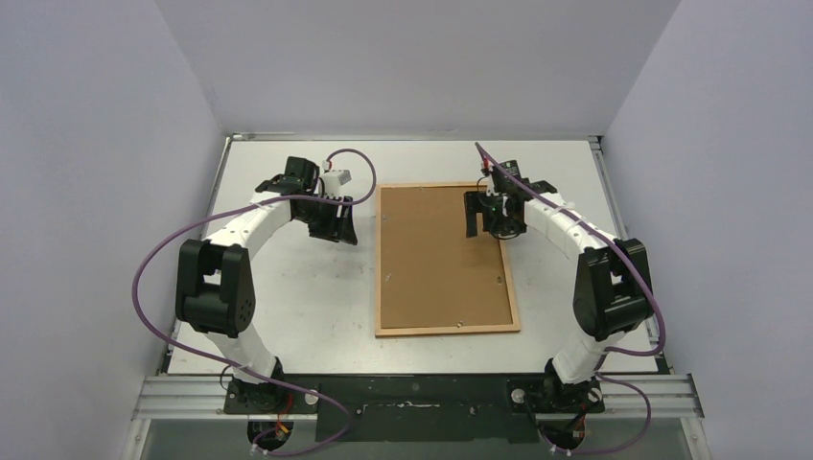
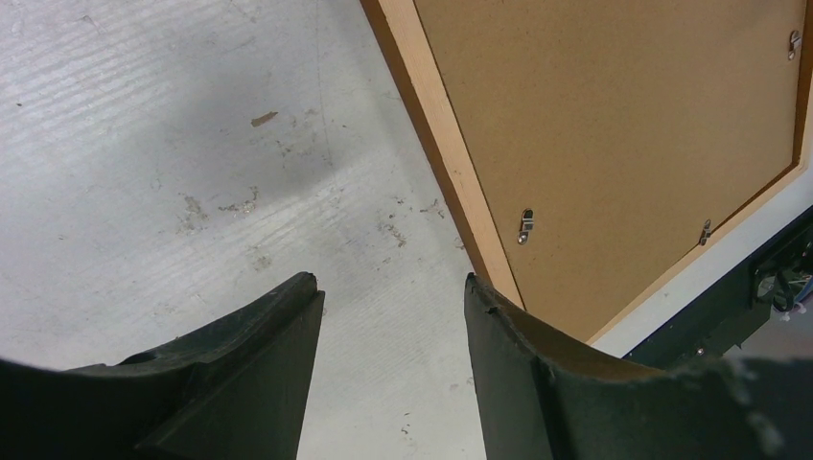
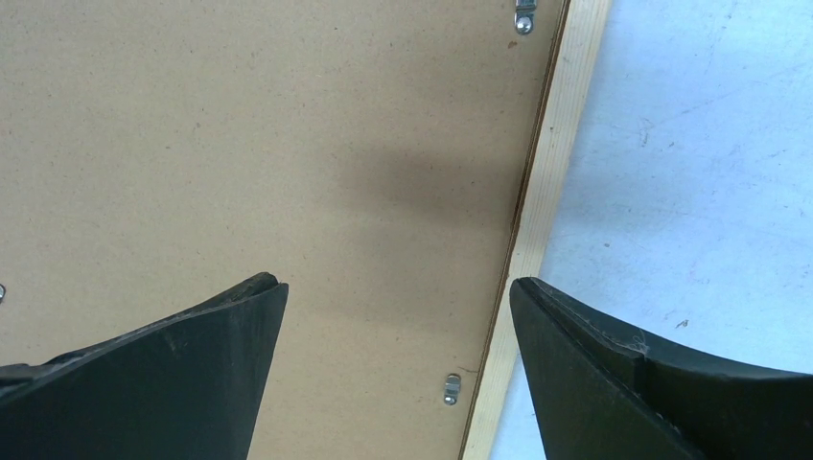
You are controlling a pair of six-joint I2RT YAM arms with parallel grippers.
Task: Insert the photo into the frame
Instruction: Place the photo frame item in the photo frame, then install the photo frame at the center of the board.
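Note:
The frame (image 1: pixel 379 259) lies face down in the middle of the table, its pale wooden rail around a brown fibreboard backing sheet (image 1: pixel 436 259). The photo is not in view. My left gripper (image 1: pixel 336 228) hangs open over bare table just left of the frame's upper left rail (image 2: pixel 451 163); nothing is between its fingers (image 2: pixel 391 280). My right gripper (image 1: pixel 494 228) is open above the frame's upper right part. In the right wrist view it (image 3: pixel 395 282) straddles the backing (image 3: pixel 240 144) and the right rail (image 3: pixel 542 192), holding nothing.
Small metal turn clips (image 3: pixel 451 388) (image 2: pixel 525 225) sit along the backing's edges. The white table (image 1: pixel 288 307) is scuffed, with walls on three sides and a metal rail (image 1: pixel 431 393) with the arm bases at the near edge. Purple cables loop beside both arms.

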